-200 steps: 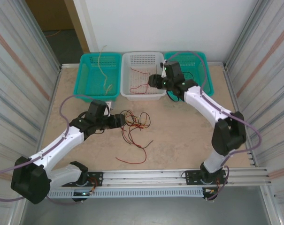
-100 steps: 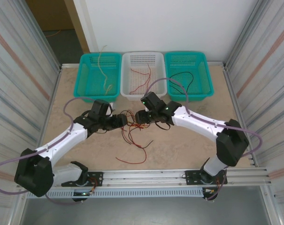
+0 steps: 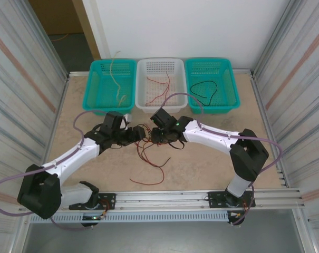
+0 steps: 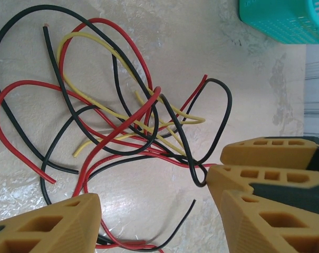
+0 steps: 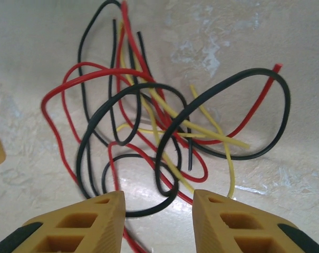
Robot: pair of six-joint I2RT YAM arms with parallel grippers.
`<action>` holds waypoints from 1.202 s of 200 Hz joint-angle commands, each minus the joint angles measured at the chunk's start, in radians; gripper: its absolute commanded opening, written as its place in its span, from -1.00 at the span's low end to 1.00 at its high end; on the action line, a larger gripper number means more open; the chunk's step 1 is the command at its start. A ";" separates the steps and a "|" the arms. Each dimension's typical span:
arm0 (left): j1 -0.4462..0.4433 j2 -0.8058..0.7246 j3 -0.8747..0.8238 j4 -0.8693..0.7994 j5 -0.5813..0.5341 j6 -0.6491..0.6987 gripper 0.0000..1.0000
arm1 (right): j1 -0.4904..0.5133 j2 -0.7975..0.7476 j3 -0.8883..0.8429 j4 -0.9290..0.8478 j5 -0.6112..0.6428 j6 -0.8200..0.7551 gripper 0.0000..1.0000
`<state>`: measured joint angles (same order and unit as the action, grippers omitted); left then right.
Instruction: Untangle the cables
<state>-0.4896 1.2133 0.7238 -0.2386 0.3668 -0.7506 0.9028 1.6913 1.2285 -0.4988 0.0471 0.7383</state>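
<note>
The cables (image 3: 148, 150) lie as a loose tangle of red, black and yellow strands on the table's middle. My left gripper (image 3: 136, 136) sits at the tangle's left edge and my right gripper (image 3: 154, 134) at its upper right, the two nearly facing each other. In the left wrist view the tangled cables (image 4: 122, 110) spread ahead of my open left gripper (image 4: 154, 211), with red and black strands on the table between its fingers. In the right wrist view my right gripper (image 5: 156, 211) is open just above the cables (image 5: 159, 121), a black loop (image 5: 167, 192) lying between its fingertips.
Three baskets stand at the back: a teal one (image 3: 96, 87) holding a tan cable, a white one (image 3: 143, 100) holding a red cable, a teal one (image 3: 230, 89) holding a black cable. Red strands trail towards the front rail.
The right arm has swung from the back baskets down to the tangle, leaving a red cable in the white basket, and its jaws have narrowed. The left gripper has barely shifted.
</note>
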 commanded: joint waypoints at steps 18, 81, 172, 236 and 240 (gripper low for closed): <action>0.008 0.029 -0.014 0.071 0.065 -0.045 0.18 | -0.011 0.006 0.022 0.008 0.042 0.094 -0.22; -0.001 0.146 0.003 0.185 0.123 -0.069 0.06 | -0.054 0.020 0.009 0.082 0.019 0.150 -0.54; -0.002 0.206 -0.014 0.301 0.173 -0.107 -0.27 | -0.065 0.065 0.002 0.141 -0.054 0.175 -0.81; -0.003 0.230 -0.052 0.416 0.204 -0.171 -0.26 | -0.043 0.015 -0.016 0.175 -0.062 0.161 -1.00; -0.004 0.232 -0.052 0.418 0.205 -0.173 -0.29 | -0.042 0.014 -0.017 0.176 -0.059 0.159 -1.00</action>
<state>-0.4900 1.4307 0.6857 0.1211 0.5400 -0.8955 0.8429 1.7500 1.2205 -0.3611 0.0032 0.9054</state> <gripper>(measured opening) 0.375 0.064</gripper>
